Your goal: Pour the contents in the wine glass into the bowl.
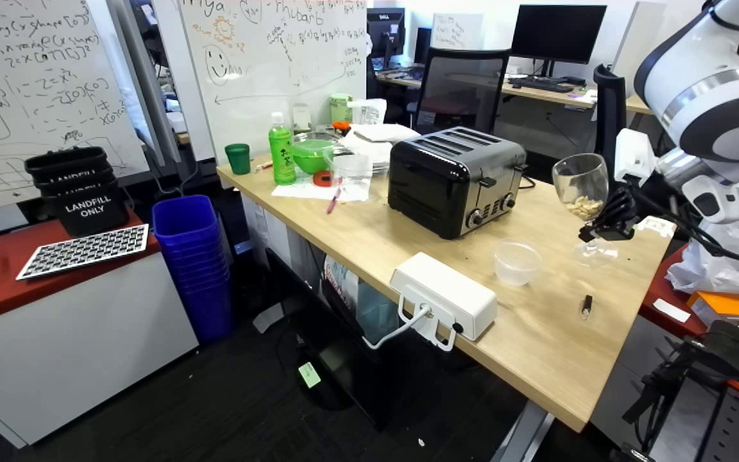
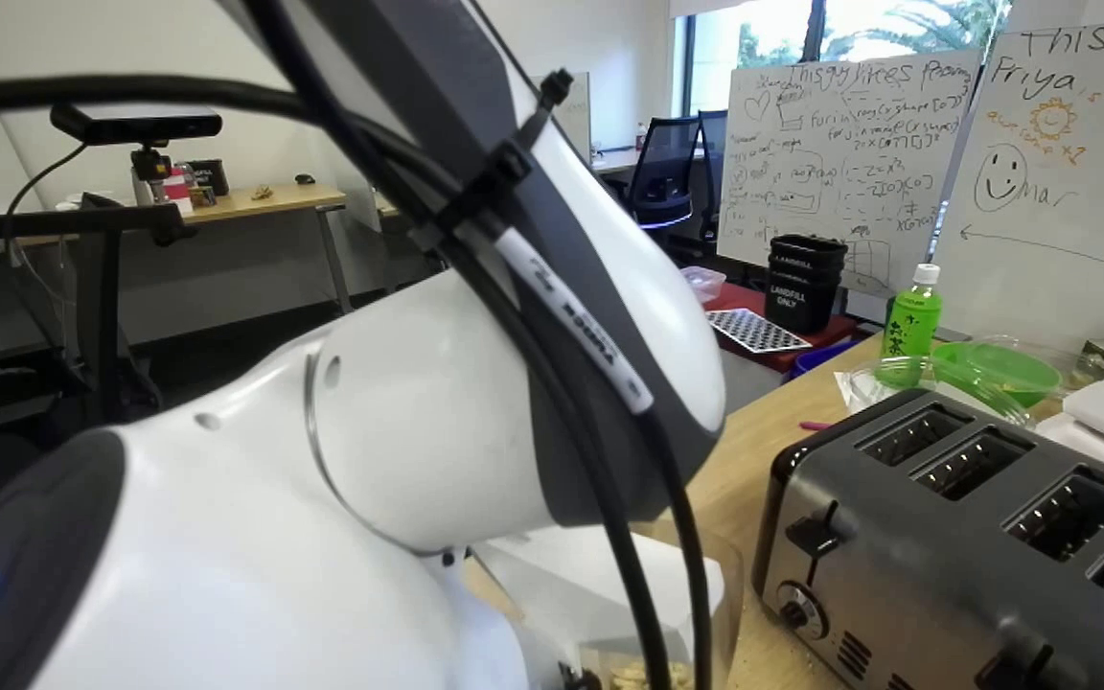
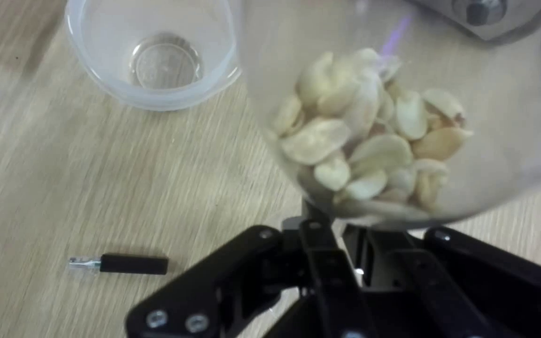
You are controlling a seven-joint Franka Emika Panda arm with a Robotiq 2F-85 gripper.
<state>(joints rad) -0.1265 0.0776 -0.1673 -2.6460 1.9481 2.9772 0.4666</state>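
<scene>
1. In an exterior view I see the black jointed end effector point(image 1: 591, 230) clasping the thin stem of a tall clear wine glass point(image 1: 578, 179) with a rounded cup, just below that cup.
2. The glass is mouth up and looks slightly tilted from there, pale split nuts point(image 1: 584, 207) gathered low in its cup. I cannot tell whether its round foot touches the pale wooden worktop point(image 1: 536, 321).
3. The small round translucent whitish bowl point(image 1: 517, 263) sits on the worktop near the glass, between it and the white rectangular box point(image 1: 444, 292) lying at the worktop's edge.
4. Past the bowl stands a black and silver metal four-slot toaster point(image 1: 456, 183); farther off is a bright green plastic bottle point(image 1: 281, 154) with a white cap. Near the glass's foot lies a small black-and-clear stick-like piece point(image 1: 587, 307).
5. In an exterior view a bulky white and dark grey robot arm point(image 2: 418, 422) takes up much of the space, with the toaster at the lower right and the bottle beyond it.
6. Low down there, past the arm, some of the nuts show, partly covered; the end effector's grip is too hidden to read.
7. In the wrist view the end effector comes in from the bottom, its black fingers point(image 3: 329, 277) drawn close together right under the cup. The glass, blurred, takes the upper right, its nuts plain to see.
8. The bowl is at the upper left, the stick-like piece at the lower left.
</scene>
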